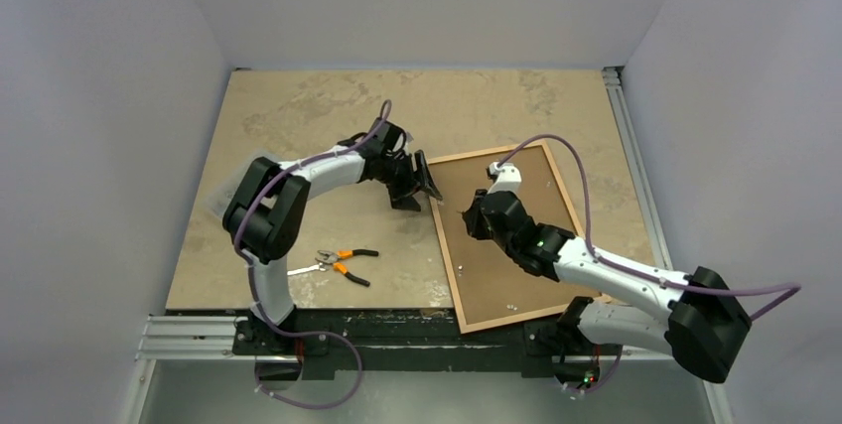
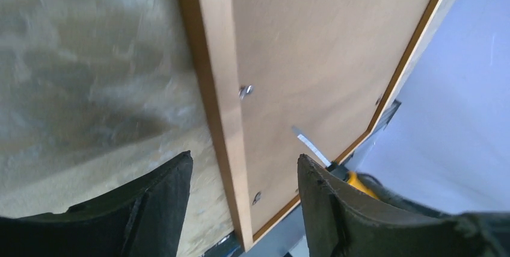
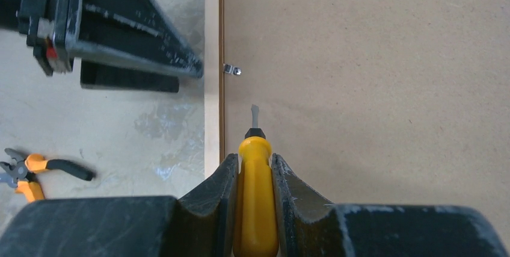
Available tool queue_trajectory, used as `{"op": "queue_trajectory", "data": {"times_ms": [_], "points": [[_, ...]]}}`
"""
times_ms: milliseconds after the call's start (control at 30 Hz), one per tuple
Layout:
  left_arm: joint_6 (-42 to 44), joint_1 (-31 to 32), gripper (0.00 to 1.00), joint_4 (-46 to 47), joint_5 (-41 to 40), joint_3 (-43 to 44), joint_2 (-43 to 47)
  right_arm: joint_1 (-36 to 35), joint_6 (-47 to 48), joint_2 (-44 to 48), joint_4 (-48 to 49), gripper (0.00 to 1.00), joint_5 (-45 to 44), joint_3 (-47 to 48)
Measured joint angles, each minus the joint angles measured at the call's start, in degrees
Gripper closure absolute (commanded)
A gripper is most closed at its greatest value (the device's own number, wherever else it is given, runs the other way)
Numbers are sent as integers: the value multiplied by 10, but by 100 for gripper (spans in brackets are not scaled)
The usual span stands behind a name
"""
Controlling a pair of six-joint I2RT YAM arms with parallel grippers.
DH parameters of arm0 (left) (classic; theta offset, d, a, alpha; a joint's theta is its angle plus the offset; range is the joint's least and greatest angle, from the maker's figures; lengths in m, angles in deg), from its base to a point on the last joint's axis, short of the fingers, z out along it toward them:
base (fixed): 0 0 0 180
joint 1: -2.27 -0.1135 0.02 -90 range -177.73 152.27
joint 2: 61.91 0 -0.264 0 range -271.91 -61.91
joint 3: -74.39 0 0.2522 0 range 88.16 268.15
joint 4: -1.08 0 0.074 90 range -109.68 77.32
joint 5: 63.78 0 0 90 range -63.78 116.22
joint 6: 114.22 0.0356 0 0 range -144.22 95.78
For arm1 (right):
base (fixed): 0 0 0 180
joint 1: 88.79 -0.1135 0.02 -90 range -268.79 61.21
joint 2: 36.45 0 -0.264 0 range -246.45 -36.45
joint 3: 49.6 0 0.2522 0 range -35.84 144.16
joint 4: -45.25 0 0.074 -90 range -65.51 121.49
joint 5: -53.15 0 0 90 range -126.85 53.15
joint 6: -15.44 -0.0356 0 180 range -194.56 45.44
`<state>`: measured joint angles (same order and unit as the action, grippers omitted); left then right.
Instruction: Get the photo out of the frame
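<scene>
**Frame face down, photo in it, screwdriver at the left rail**

Top view – the frame lies flat on the right half of the worktop, skewed, its near end reaching the near edge. The photo sits inside it, plain brown board back up. The left tool is at the frame's left rail, near the far left corner. The right tool is over the board, close to the same rail. Orange-handled pliers lie on the worktop to the left, well apart from the frame.

Left wrist view – the left tool has its fingers apart, one on each side of the frame's rail, gripping nothing. A small metal clip sits where rail meets board. A flat screwdriver blade points towards that clip, its yellow handle behind the right-hand finger.

Right wrist view – the right tool is clamped on the yellow handle of the screwdriver. The blade tip hovers just short of the clip on the board, beside the rail. The left tool shows at the upper left, its tip at the rail's outer edge, and the pliers at the lower left.
</scene>
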<state>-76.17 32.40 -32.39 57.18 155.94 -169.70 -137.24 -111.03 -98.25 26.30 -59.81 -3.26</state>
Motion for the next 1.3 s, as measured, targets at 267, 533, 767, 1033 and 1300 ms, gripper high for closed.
{"op": "queue_trajectory", "data": {"times_ms": [267,533,767,1033,1300], "points": [[0,-5,54,-35,-63,101,-61,-7,5,-70,66,100,-5,2],[7,-8,74,-74,-87,148,-115,-8,5,-125,105,100,-5,17],[12,-7,89,-74,-86,156,-117,-16,5,-143,117,100,-13,26],[16,-7,94,-74,-84,156,-117,-18,5,-159,128,100,-19,34],[16,-9,100,-74,-81,156,-117,-25,7,-180,126,100,-38,52]]}}
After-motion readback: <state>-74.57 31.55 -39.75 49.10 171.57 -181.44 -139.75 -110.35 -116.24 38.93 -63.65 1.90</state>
